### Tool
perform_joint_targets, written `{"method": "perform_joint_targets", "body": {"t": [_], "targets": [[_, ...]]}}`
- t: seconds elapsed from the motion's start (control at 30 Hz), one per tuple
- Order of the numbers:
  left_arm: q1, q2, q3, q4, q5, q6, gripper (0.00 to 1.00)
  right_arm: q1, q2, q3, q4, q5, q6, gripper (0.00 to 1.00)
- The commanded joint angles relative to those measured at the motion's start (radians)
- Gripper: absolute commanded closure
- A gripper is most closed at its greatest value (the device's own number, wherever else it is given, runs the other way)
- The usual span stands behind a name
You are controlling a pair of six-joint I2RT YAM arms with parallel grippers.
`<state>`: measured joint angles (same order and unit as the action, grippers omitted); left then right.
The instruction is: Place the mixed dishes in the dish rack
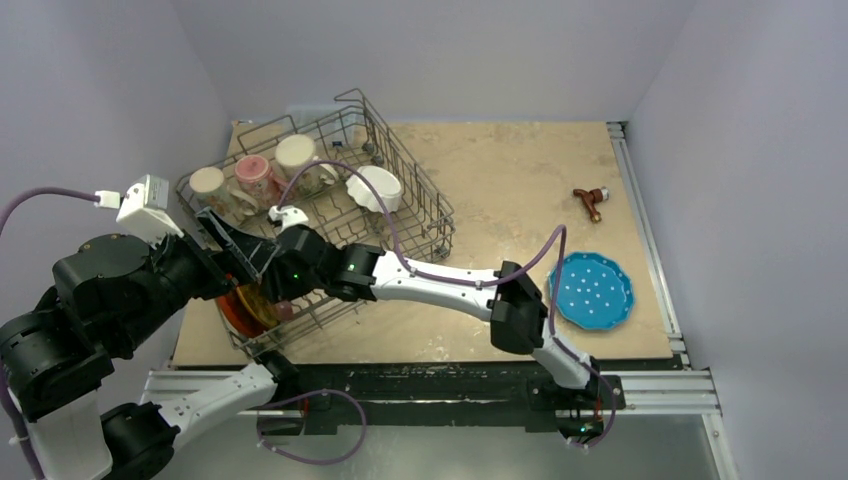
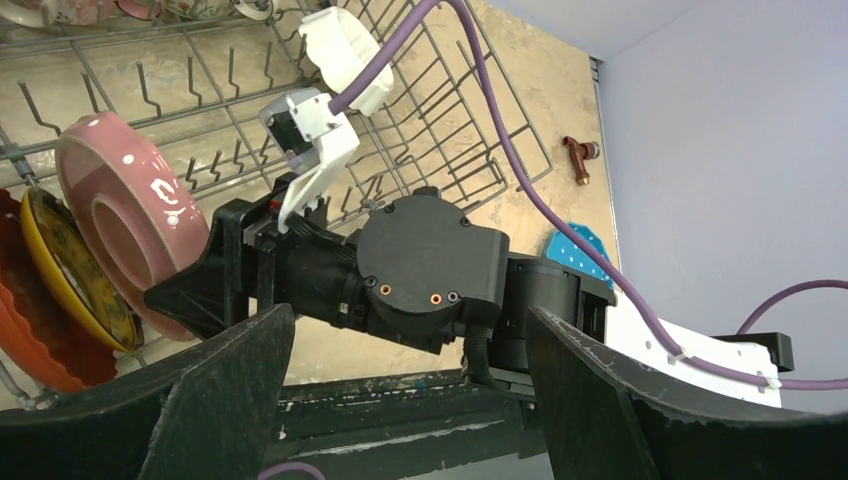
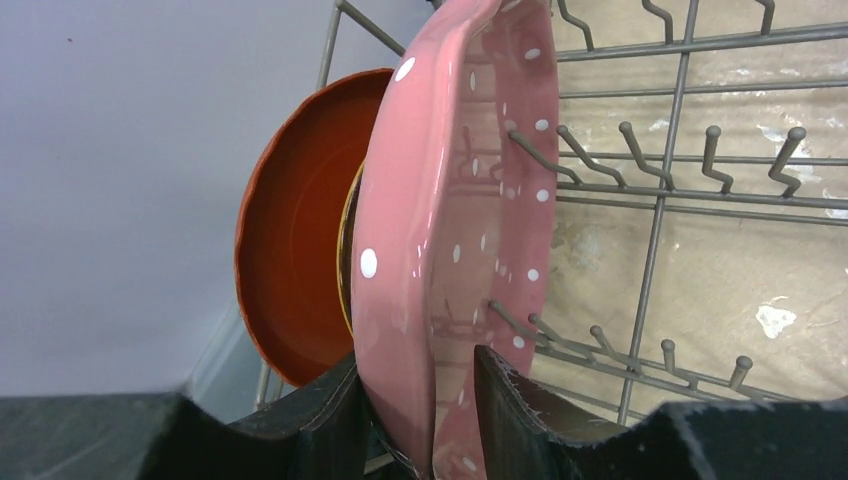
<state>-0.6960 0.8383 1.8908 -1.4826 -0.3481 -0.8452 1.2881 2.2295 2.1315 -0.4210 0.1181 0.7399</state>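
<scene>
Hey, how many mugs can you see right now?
3, in a row at the far left of the grey wire dish rack: beige mug leftmost, pink mug middle, cream mug rightmost. Others may be hidden.

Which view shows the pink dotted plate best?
Right wrist. The pink dotted plate fills the frame, standing on edge in the dish rack, rim and dotted face clear, with the right gripper part open around its rim. Left wrist shows only its underside, at the frame's left. Top external: almost wholly hidden under the arms.
</scene>
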Motion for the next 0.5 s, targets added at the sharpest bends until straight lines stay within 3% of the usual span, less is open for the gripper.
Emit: {"method": "perform_joint_targets", "body": {"t": [0.0,0.33,0.47], "targets": [[-0.002,0.004,0.017,0.020,-0.015,0.031,0.16,-0.046,-0.062,-0.039,0.073,-0.014,0.050,0.60],[-0.001,0.004,0.017,0.031,-0.015,0.056,0.15,-0.034,0.018,0.166,-0.067,0.049,-0.028,0.37],[-0.001,0.006,0.023,0.034,-0.017,0.066,0.15,-0.003,0.021,0.211,-0.043,0.045,-0.108,0.31]]}}
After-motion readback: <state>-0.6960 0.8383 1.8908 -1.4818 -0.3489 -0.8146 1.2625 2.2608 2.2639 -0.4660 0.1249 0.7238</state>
